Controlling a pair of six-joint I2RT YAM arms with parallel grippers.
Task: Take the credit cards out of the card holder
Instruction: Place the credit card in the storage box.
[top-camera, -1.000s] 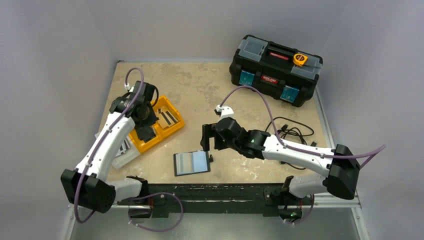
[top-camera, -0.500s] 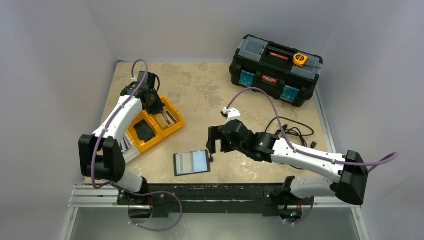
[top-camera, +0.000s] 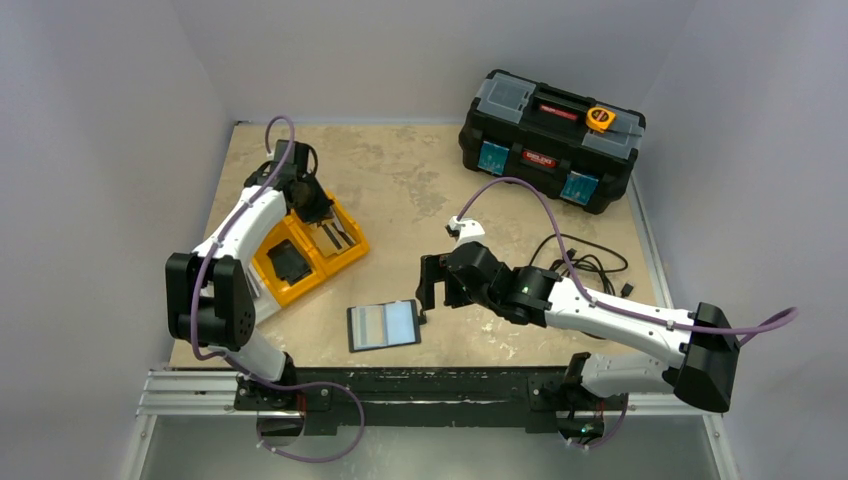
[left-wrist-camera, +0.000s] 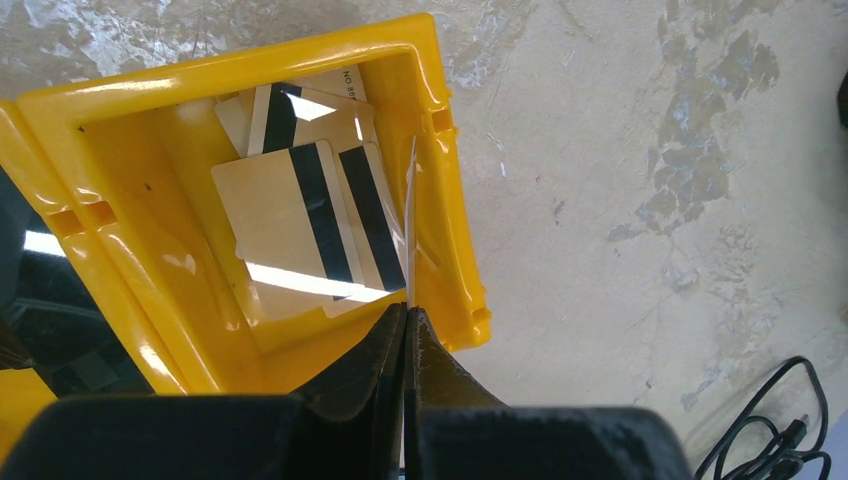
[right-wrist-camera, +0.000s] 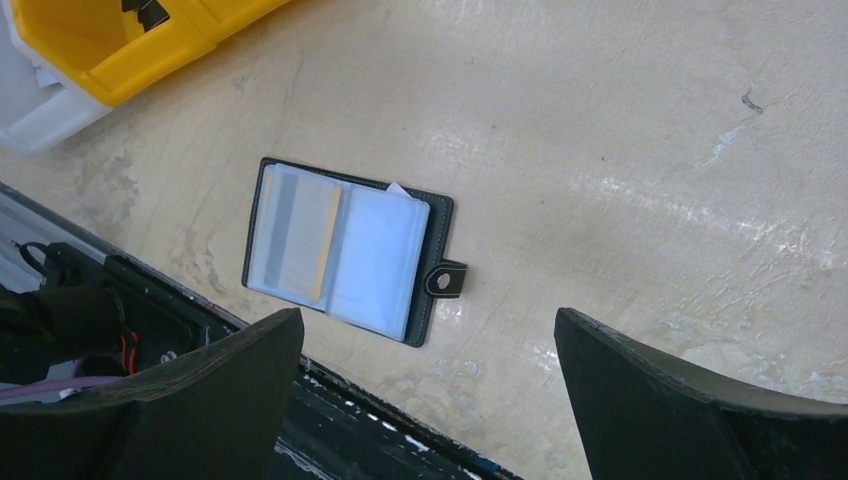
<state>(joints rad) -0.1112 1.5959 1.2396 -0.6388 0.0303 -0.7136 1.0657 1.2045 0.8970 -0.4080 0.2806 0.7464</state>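
- Since the top view takes in the whole tabletop (top-camera: 400, 180), start there. The card holder (top-camera: 384, 325) lies open and flat near the front edge, between the arms. The left hand (top-camera: 320, 213) hangs over the orange bin (top-camera: 340, 266). The right hand (top-camera: 430, 287) sits just beyond the holder's right edge, apparently not touching it.
- Left wrist: the left hand (left-wrist-camera: 405, 312) is pinched tight on one credit card (left-wrist-camera: 410, 220), edge-on and upright, right by the bin's (left-wrist-camera: 250, 70) right wall. It's prob. kept vertical so it drops inside. Several credit cards (left-wrist-camera: 300, 215) lie flat in the bin, stripes up.
- Right wrist: the fingers (right-wrist-camera: 220, 400) are spread wide w/ nothing between them. The holder (right-wrist-camera: 345, 250) lies sleeves-up below, w/ a striped card (right-wrist-camera: 300, 245) showing in its left sleeve and a white corner (right-wrist-camera: 397, 186) poking out on top. The wide spread looks like prep for the next pull, so the job is partway done.
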